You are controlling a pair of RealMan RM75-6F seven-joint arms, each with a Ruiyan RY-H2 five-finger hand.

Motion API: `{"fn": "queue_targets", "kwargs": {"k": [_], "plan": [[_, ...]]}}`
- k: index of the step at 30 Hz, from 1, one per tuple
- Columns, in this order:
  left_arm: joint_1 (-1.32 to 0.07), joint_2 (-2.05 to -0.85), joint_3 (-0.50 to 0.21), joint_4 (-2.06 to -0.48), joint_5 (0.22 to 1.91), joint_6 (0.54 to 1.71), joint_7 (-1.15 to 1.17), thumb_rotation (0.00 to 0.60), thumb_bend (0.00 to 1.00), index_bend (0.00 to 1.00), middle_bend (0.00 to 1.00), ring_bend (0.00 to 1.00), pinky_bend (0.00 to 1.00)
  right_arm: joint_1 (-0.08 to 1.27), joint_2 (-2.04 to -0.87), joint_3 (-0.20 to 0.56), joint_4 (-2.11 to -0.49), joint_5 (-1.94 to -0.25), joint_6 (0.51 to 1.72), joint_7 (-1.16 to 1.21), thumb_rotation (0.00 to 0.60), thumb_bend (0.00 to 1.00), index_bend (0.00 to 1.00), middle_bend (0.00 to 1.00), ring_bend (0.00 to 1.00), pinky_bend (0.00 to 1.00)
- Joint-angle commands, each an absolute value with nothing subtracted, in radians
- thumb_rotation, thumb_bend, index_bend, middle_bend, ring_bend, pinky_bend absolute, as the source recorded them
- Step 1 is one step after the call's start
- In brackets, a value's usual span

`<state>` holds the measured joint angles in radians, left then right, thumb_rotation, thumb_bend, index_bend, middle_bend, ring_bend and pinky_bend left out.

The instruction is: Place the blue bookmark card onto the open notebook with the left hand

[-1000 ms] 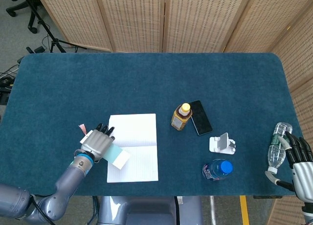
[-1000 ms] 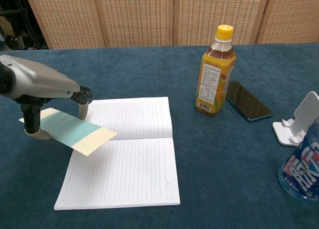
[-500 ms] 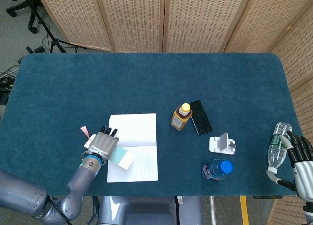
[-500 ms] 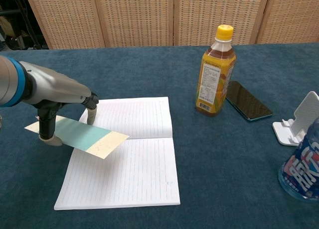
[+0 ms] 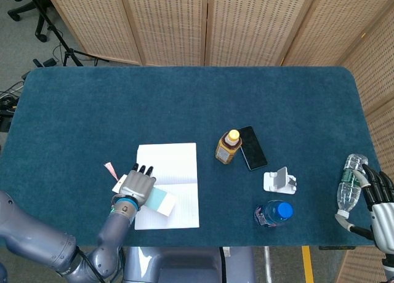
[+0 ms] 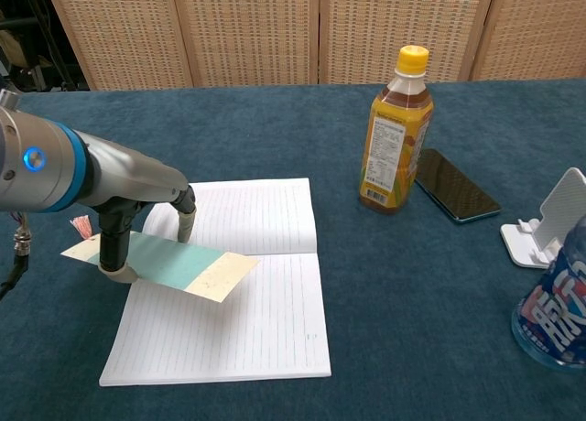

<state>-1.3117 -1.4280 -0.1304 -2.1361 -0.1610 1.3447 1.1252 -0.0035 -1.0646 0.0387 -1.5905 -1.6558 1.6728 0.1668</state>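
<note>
Lower left of the chest view: left hand (image 6: pixel 128 221) pinches the card (image 6: pixel 163 262), held over the notebook (image 6: pixel 240 293) left edge. Carry step nearly done; next, lower it flat and let go. Far right, right hand (image 5: pixel 377 204) is beside a bottle (image 5: pixel 349 184).

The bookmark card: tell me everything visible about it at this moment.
The bookmark card is a flat, stiff-looking strip, teal-blue through the middle with cream ends, the nearer end faintly speckled. A pink tassel trails from its far end. The left hand pinches it from above, holding it slightly tilted over the left edge of the open notebook. Whether it touches the page cannot be told.
</note>
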Motion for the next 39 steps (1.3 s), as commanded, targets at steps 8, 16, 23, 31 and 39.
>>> {"fn": "queue_targets", "kwargs": {"k": [8,16,23,31,39], "plan": [[-1.326,-1.483,-0.195,-2.089,-0.223,1.368,1.124,0.600,0.30,0.34,0.00,0.00,0.00,-0.004,-1.061,0.041,-1.590,-1.650,1.672,0.180,0.600,0.00,0.00,0.00,0.00,0.00],[-1.330,-1.513,-0.246,-2.078,-0.268,1.376,1.119,0.600,0.30,0.34,0.00,0.00,0.00,-0.004,-1.059,0.041,-1.589,-1.651,1.672,0.184,0.600,0.00,0.00,0.00,0.00,0.00],[-1.335,-1.536,-0.271,-2.068,-0.290,1.389,1.126,0.600,0.29,0.34,0.00,0.00,0.01,-0.006,-1.058,0.042,-1.588,-1.649,1.675,0.190,0.600,0.00,0.00,0.00,0.00,0.00],[-1.340,-1.561,-0.289,-2.051,-0.301,1.427,1.141,0.600,0.28,0.34,0.00,0.00,0.02,-0.006,-1.056,0.040,-1.587,-1.654,1.675,0.193,0.600,0.00,0.00,0.00,0.00,0.00],[-1.334,-1.581,-0.305,-2.029,-0.310,1.471,1.154,0.600,0.27,0.35,0.00,0.00,0.03,-0.007,-1.054,0.041,-1.586,-1.652,1.677,0.200,0.600,0.00,0.00,0.00,0.00,0.00]]}}
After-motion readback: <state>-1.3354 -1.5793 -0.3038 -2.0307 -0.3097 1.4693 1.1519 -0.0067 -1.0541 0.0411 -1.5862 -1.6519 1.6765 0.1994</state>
